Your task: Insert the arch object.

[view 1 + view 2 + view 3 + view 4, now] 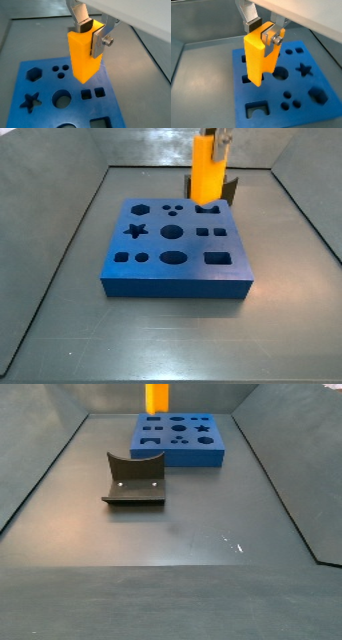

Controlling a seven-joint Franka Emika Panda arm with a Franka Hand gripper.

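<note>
Hand: the hand (91, 35) hangs over the blue board, at the side of it farthest from the camera in a side view (214, 138).
Hand state: closed on the tall orange bar (83, 57), with one silver finger (100, 41) flat against one face and the other finger against the opposite face; both wrist views show this grip (262, 31).
Orange bar: upright and held by its upper end. Its lower end points down at the board near the round hole (280, 74). Whether the tip touches the board cannot be told.
Blue board: a thick slab (174, 283) lying flat on the desk (174, 554), cut with shaped holes: a star (29, 102), a hexagon (33, 74), circles, squares and an arch-shaped hole (256, 108).
Arch object: this is the orange bar. It is between the fingers, which hold only the orange bar.
Fixture: a dark L-shaped bracket on its base plate (134, 481), standing on the desk apart from the board. In a side view it shows partly behind the bar (231, 188).
Desk: grey floor with sloping grey walls around it.
</note>
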